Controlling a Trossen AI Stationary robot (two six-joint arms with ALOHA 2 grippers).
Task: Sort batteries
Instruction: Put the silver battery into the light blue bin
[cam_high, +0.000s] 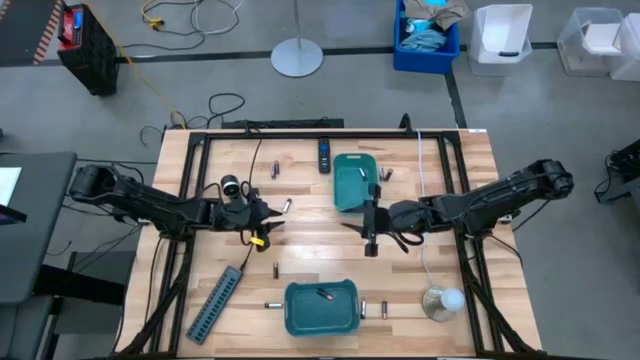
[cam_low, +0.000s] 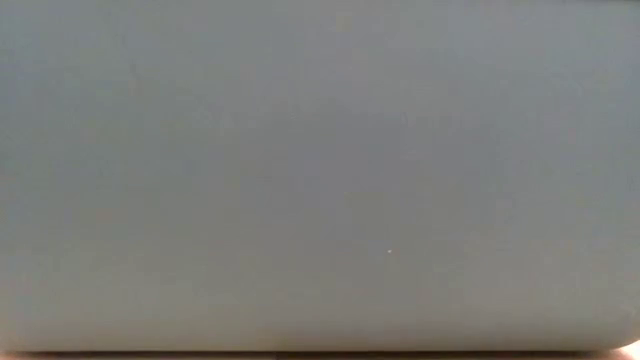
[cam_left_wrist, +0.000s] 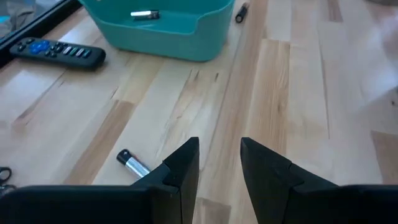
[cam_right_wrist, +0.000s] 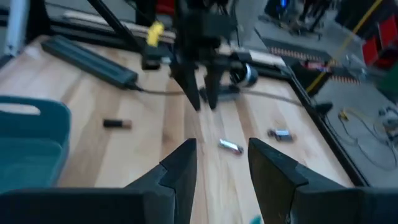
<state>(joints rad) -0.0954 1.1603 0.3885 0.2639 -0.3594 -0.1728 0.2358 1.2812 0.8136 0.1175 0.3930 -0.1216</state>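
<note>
Grey concrete floor surrounds the wooden table (cam_high: 310, 250), with plastic bins and a lamp base beyond its far edge. Two teal bins sit on the wood: one (cam_high: 352, 181) toward the far side, with a black remote (cam_high: 324, 154) just beside it, and another (cam_high: 321, 307) at the near edge with a battery (cam_high: 324, 294) lying inside. A long grey power strip (cam_high: 215, 303) lies slantwise at the near left corner, and a small round white lamp (cam_high: 443, 301) stands at the near right.

Both arms reach inward and meet over the middle of the table, leaving a bare strip of wood between them. The left gripper (cam_left_wrist: 219, 163) hangs low over the boards, fingers apart with nothing between them, and a silvery battery (cam_left_wrist: 133, 164) lies just beside its finger. The right gripper (cam_right_wrist: 221, 163) faces it, jaws also spread and empty, with another battery (cam_right_wrist: 231, 146) on the wood ahead.

Loose batteries are scattered: one near the far teal bin's corner (cam_high: 387, 174), others near the near bin (cam_high: 273, 304).

The low view is blank grey, showing nothing. The wrist views cut off both bins.
</note>
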